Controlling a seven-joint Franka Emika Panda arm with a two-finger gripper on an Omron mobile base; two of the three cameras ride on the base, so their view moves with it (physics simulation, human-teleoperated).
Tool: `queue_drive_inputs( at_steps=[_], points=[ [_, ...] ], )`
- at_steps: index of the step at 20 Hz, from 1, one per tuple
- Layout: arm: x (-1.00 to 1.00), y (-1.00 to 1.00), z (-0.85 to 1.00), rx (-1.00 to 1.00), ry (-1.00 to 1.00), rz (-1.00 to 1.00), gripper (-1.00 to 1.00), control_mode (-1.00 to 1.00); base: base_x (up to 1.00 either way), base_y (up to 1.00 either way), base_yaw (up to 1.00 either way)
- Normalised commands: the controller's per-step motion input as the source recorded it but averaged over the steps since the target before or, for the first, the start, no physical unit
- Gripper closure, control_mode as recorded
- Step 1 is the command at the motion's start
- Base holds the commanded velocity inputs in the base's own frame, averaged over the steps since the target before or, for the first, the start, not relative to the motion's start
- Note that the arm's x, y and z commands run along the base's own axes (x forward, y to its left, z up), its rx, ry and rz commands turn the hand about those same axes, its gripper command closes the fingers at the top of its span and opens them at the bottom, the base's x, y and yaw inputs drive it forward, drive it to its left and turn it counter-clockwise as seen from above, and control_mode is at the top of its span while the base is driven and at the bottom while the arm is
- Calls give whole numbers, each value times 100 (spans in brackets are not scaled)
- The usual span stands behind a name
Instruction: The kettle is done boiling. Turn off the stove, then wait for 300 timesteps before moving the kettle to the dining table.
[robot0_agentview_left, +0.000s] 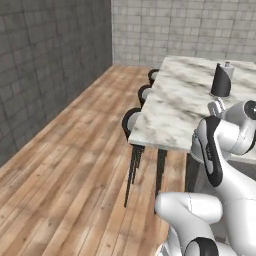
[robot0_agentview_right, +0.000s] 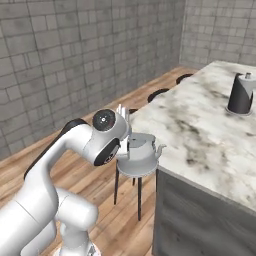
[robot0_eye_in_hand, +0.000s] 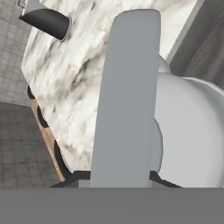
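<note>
The tool (robot0_agentview_right: 129, 146) is pinching the kettle (robot0_agentview_right: 140, 156) by the flat handle (robot0_eye_in_hand: 124, 100) on its top — in the hand view that handle is running up the middle of the picture, with the kettle's rounded grey body to its right. In the right base view the kettle is hanging in the air just beside the near corner of the desk (robot0_agentview_right: 200, 130), at about the level of the marble top, its spout pointing toward the desk; whether it is touching the edge I cannot tell. A black cylinder (robot0_agentview_right: 241, 94) with a white top is standing upright on the desk, well apart from the kettle. Black stools (robot0_agentview_left: 131, 123) are lining the desk's left side — over the wooden floor (robot0_agentview_left: 75, 165).
</note>
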Motion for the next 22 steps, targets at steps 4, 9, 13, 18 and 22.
queue_drive_inputs(
  at_steps=[4,9,13,18,22],
  points=[
    [0,0,0,0,0,0,100,100,37,56,-35],
    [0,0,0,0,0,0,100,100,37,52,-34],
    [0,0,0,0,0,0,100,100,39,50,-34],
    [0,0,0,0,0,0,100,100,37,46,-33],
    [0,0,0,0,0,0,100,100,41,43,-32]
  ],
)
